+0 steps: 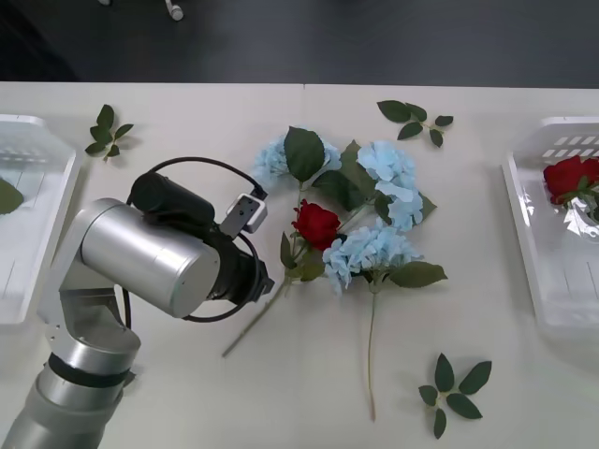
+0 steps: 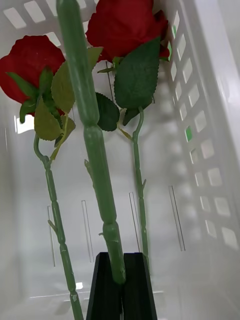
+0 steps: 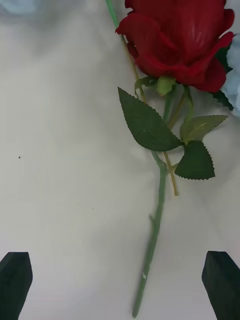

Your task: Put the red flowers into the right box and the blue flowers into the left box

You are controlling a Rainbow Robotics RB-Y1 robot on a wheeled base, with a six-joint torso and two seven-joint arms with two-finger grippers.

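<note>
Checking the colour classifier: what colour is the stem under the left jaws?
Green stem, clearest in the left wrist view.

We see a white table (image 1: 281, 393) carrying a central heap of blue flowers (image 1: 370, 251) with one red rose (image 1: 316, 224). White trays (image 1: 533, 243) flank the heap at both table ends, and loose leaf sprigs (image 1: 454, 388) lie around it.

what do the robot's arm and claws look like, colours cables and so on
The left arm is built of fat silver-grey cylinders with a black wrist section, looped black cables and a small grey box on it. The left claw and right claw have flat black fingers with squared tips.
</note>
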